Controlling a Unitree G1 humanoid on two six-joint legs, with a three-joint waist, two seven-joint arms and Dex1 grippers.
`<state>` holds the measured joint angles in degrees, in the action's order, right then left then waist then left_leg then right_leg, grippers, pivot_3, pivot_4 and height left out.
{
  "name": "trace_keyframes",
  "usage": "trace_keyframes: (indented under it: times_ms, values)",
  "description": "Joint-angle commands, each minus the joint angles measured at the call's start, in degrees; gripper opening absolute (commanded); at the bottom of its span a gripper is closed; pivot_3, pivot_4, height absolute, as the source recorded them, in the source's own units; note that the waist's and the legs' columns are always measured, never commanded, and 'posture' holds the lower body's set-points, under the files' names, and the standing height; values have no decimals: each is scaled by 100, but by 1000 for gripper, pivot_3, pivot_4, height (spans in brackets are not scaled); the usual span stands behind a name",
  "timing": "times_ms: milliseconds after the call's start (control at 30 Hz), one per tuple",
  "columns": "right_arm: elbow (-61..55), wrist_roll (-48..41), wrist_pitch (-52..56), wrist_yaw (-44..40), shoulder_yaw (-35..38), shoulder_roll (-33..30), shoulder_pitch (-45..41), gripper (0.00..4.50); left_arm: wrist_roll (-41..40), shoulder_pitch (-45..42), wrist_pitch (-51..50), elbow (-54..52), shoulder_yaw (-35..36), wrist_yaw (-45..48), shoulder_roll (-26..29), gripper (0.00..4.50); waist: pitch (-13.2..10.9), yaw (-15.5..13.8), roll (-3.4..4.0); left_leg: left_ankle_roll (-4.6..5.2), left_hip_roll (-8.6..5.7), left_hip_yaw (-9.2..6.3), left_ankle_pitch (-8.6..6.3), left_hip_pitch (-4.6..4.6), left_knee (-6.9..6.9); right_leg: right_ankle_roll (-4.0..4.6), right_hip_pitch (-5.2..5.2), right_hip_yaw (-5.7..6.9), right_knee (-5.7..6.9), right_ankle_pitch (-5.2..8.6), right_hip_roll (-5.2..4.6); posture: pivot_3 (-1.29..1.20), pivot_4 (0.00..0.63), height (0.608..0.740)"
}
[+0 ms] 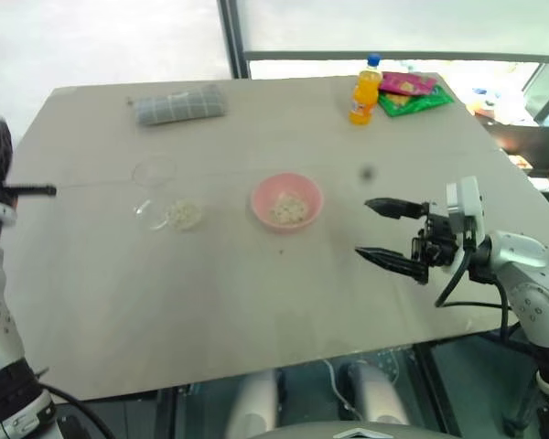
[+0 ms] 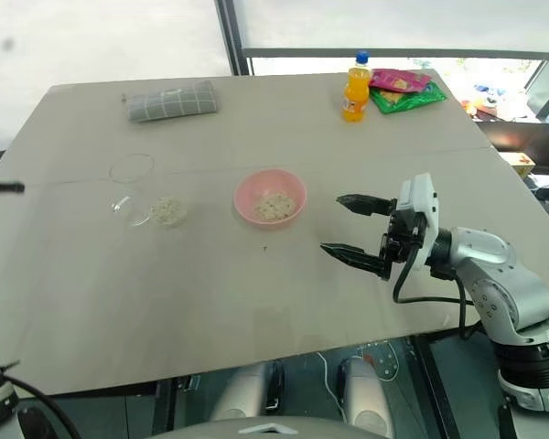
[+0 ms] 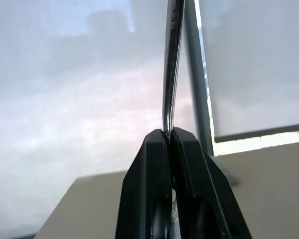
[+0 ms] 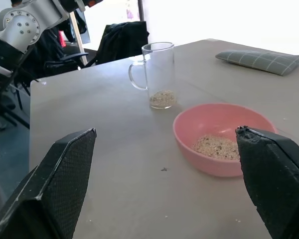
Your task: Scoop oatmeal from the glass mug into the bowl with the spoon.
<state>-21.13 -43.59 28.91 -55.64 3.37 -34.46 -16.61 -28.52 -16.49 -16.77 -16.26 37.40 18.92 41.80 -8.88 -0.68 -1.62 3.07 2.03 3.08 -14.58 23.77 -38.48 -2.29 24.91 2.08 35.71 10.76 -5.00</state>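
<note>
lane to pink bowl (image 1: pixel 287 202): bare tabletop (image 1: pixel 256 302) lies between your wide-open right gripper (image 1: pixel 391 236) and it | beyond bowl: glass mug (image 1: pixel 165 197) stands apart on its left | far edge: orange bottle (image 1: pixel 365 90), snack packets (image 1: pixel 412 91), grey checked pouch (image 1: pixel 179 104) lie well out of your way

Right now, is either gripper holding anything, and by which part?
The left gripper is shut on the shiny silver metal spoon, pinching its thin handle. The right gripper is open and holds nothing.
</note>
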Motion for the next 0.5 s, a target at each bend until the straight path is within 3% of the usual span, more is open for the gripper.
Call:
trace_keyframes:
  times_ms: [33, 200, 367, 500]
  values:
    - [-65, -465, 294, 485, 315, 197, -406, 4500, -32, -528, -206, -605, -791, 233, 331, 66, -2, 0, 1, 0, -3, 5, 0, 0, 0, 0, 0, 3, 2, 0, 10, 0, 150, 740]
    - [-120, -1057, 1057, 1738, 384, 681, -1111, 4500, 419, -823, -382, -1153, -2268, 525, 290, 66, -6, 6, 9, -2, -1, 31, 2, -8, 0, -22, 0, -2, 14, -12, 21, 0, 150, 740]
    - [-89, -1433, 1300, 2895, 347, 1550, -1775, 4500, 830, -1154, -177, -1109, -3470, 346, -748, 66, -8, -6, 9, -3, -1, 28, 3, -1, -2, -24, 1, -3, 13, -13, 29, 0, 150, 740]
    - [138, -1464, 1487, 3865, 421, 2010, -2109, 4500, 1170, -1184, 3, -969, -3956, 365, -1263, 66, -8, -2, 10, -3, -2, 30, 4, 0, -3, -25, 1, -7, 13, -13, 30, 0, 150, 740]
